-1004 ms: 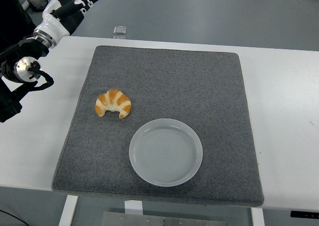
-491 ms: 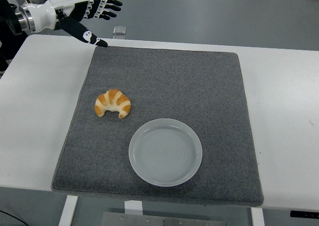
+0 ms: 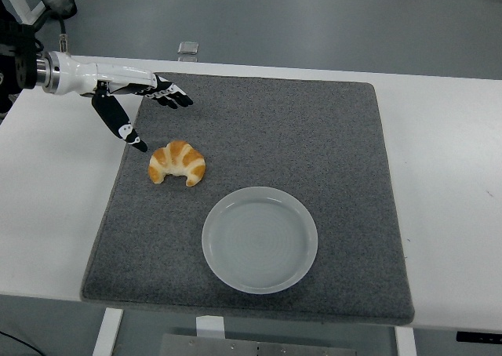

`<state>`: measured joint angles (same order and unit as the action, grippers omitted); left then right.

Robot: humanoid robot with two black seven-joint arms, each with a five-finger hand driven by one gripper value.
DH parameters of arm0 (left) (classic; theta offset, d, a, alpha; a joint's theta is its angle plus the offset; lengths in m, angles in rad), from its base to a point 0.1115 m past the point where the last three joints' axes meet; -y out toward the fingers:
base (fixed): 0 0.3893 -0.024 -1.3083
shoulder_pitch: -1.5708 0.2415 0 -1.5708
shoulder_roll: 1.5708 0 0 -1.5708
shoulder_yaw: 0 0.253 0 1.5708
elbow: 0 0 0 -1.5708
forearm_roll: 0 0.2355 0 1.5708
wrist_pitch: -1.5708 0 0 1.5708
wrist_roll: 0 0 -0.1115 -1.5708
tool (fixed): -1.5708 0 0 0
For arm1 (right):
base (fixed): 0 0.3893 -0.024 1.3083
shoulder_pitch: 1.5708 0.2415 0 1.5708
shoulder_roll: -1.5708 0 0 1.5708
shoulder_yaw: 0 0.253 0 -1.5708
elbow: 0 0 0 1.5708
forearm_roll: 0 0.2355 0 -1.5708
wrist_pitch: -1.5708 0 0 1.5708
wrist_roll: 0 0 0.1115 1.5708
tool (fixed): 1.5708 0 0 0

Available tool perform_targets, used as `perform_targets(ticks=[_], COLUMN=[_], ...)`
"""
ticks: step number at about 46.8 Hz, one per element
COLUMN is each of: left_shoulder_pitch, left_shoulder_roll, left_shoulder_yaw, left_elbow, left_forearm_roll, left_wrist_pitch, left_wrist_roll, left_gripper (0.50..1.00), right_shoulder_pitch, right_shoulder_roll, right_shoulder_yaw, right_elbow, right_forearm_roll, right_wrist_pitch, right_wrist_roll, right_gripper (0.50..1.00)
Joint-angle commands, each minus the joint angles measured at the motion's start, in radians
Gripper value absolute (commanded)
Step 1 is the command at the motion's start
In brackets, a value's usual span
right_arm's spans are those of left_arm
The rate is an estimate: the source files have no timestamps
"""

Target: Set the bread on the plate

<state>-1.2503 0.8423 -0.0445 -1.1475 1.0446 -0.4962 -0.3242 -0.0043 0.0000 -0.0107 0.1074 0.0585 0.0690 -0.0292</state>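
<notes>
1. One bread item, a croissant [image 3: 178, 163]: lies on the grey mat [image 3: 314, 136], up and to the left of the plate [image 3: 260, 239], apart from it, untouched.
2. One left hand [image 3: 129, 97]: hovers up and to the left of the croissant, fingers spread and holding nothing; thumb tip pointing down, near the croissant's left end without touching. Right hand: out of view.
3. Step in hand, as judged: the approach to the croissant; no grasp made, placing not yet begun.
4. Next move, as judged: lower the hand over the croissant, close fingers and thumb around its curved body gently enough not to crush it, then lift and carry it down and right to the plate.
5. One plate: pale, round, bare, on the mat's near part.
6. One small clear object [image 3: 187, 49]: at the table's far edge, beyond the mat, well away from the plate; identity uncertain.
7. Obstructions: none seen between croissant and plate.
</notes>
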Motion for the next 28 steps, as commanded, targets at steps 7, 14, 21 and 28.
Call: perform_targets(ticks=[7,14,21,28], left_shoulder_pitch=[0.009,0.02,0.017,0.02], left_shoulder_roll=[-0.029,-0.086,-0.094,-0.106], left_shoulder_yaw=[0.078,0.083,0.115,0.126], left_elbow=[0.0,0.003,0.003,0.003], left_forearm_roll=[0.012,0.015,0.015,0.015], left_wrist_pitch=[0.131,0.179,0.214,0.214], left_wrist_roll=[0.028,0.033,0.033,0.033], left_gripper=[0.996,0.99,0.986,0.981], right_shoulder_pitch=[0.001,0.0,0.001,0.001], right_shoulder_roll=[0.0,0.0,0.0,0.0], right_shoulder_yaw=[0.0,0.0,0.0,0.0], right_elbow=[0.0,0.0,0.0,0.0], right_forearm_roll=[0.001,0.0,0.0,0.001], right_wrist_pitch=[0.0,0.0,0.0,0.0], right_wrist_roll=[0.0,0.0,0.0,0.0], right_gripper=[0.952,0.952,0.952,0.952])
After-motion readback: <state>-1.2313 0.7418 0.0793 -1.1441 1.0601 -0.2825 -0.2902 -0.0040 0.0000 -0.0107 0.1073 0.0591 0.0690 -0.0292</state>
